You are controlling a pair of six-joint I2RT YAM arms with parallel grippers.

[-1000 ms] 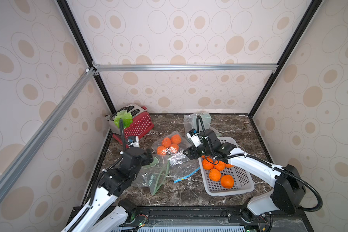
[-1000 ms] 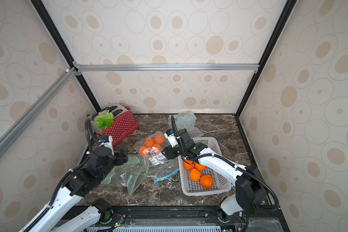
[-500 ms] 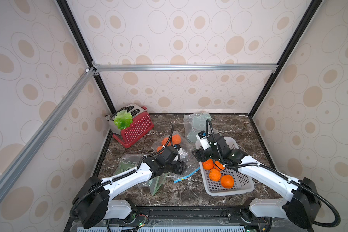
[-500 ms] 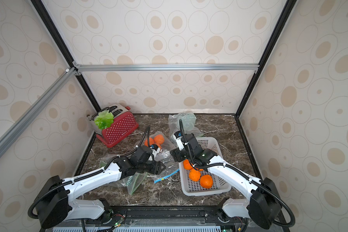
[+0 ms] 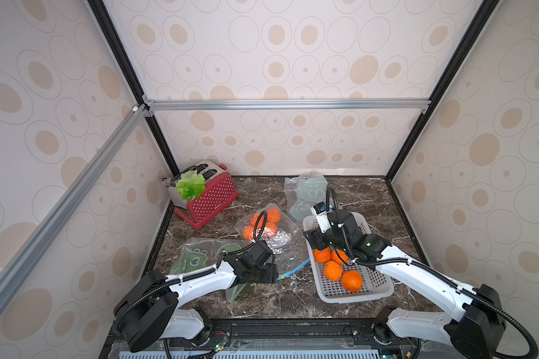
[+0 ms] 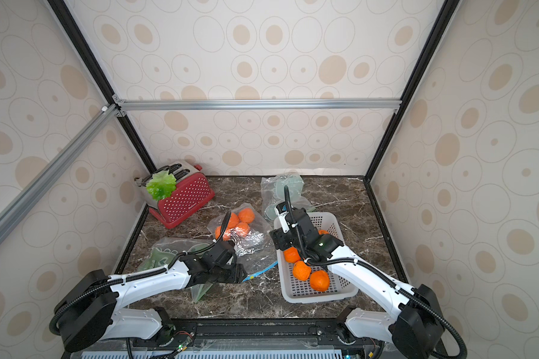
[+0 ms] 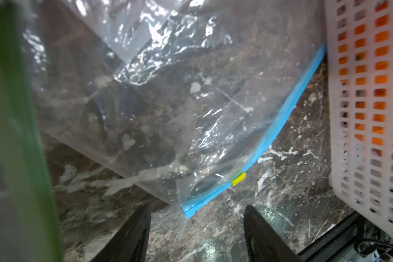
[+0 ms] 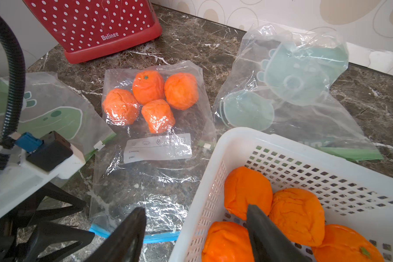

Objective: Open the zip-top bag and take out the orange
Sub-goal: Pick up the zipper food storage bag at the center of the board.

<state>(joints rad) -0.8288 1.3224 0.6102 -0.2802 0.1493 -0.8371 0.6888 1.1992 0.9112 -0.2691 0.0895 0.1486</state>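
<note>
Four oranges (image 8: 150,97) sit inside the clear zip-top bag (image 8: 159,186). The bag lies in the middle of the table (image 8: 191,40), and the oranges are bunched at its far end. None of them is out yet. The bag's blue zip strip (image 7: 281,118) runs along its near end. It looks shut all the way along, with a little yellow slider (image 7: 238,178) close to its left end. So I think the opening has not begun.

The left gripper (image 7: 196,233) is low by the near left corner of the bag. Its jaws are spread, one on each side of the strip's tip, just short of it and holding nothing. The right gripper (image 8: 195,236) hangs over the left rim of the white basket (image 8: 281,144) on the right. Its jaws are spread too, and it is empty. Several loose oranges (image 8: 247,190) lie in that basket. I cannot tell where they came from.

Left to do: grab the bag, slide the zip open, reach in and lift an orange out.
</note>
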